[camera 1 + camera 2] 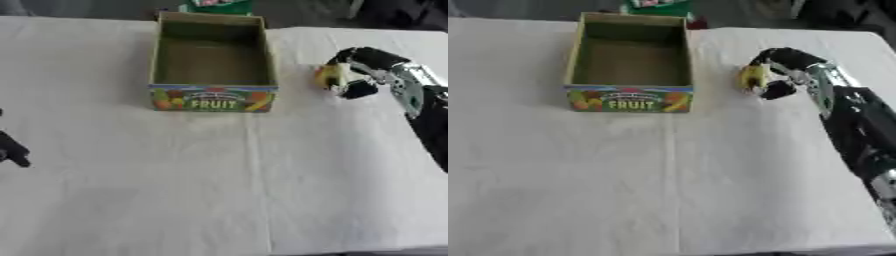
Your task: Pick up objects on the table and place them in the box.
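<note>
An open cardboard box [213, 97] with "FRUIT" printed on its front wall stands at the back middle of the table; its inside looks bare. To the right of the box, my right hand [366, 64] has its fingers and thumb curled round a small yellow object with a red patch [327, 76], just above the cloth. My left hand [12, 150] shows only as a dark bit at the left edge in the left eye view, raised over the table.
A white cloth [219, 190] covers the table, with a fold line running down its middle. A green and white thing [214, 5] lies beyond the box at the far edge.
</note>
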{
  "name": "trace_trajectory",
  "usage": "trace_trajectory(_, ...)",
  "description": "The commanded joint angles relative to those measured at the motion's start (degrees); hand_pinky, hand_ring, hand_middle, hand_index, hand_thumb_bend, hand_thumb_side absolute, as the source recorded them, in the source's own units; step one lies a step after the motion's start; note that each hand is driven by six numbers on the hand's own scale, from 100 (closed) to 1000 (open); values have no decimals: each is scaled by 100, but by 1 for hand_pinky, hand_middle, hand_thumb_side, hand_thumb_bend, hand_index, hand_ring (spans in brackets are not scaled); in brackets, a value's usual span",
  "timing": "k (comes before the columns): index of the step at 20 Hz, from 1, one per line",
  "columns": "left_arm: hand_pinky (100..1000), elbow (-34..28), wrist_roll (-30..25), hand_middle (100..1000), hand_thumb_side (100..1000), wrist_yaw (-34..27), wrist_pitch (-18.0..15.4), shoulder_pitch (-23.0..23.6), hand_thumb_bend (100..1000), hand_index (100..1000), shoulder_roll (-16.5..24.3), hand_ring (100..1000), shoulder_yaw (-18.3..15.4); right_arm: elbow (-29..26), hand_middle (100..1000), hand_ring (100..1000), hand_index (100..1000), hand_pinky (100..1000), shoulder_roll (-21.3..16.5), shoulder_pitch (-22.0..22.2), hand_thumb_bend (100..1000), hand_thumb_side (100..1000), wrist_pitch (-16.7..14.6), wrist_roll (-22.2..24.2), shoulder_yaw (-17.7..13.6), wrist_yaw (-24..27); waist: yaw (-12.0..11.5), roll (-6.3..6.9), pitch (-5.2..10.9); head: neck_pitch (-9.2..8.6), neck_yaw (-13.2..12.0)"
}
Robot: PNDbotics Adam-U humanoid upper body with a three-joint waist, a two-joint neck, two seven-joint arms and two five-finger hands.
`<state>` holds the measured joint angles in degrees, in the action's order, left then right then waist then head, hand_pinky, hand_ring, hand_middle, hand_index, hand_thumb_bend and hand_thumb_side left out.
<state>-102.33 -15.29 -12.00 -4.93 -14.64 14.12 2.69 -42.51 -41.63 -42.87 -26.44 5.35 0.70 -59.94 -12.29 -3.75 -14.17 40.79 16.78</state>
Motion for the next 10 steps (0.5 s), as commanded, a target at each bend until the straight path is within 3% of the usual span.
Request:
trace_trajectory(1, 454, -110, -7, 469, 669, -17, -3, -64, 134, 817, 45, 516, 1, -56, 459, 704, 522, 761, -162, -27, 100, 435, 64, -295, -41, -207, 25, 30, 74, 22, 12)
trace_trajectory(5, 454, -109, -5, 469, 669, -20, 2, -63, 133, 817, 46, 516, 2, -109, 294, 574, 328, 673, -170, 0, 100, 333, 184, -869, -53, -314, 41, 29, 87, 22, 10)
trace_trajectory(8, 454, -109, -1, 469, 667, -21, 3, -58, 133, 817, 49, 516, 1, -154, 220, 510, 234, 616, -177, 7, 100, 260, 225, -1292, -61, -302, 51, 31, 101, 23, 8)
trace_trajectory(10, 454, -109, 2, 469, 667, -22, 4, -56, 133, 817, 50, 516, -1, -223, 197, 489, 202, 595, -188, 11, 100, 291, 229, -1544, -57, -255, 59, 33, 110, 26, 9)
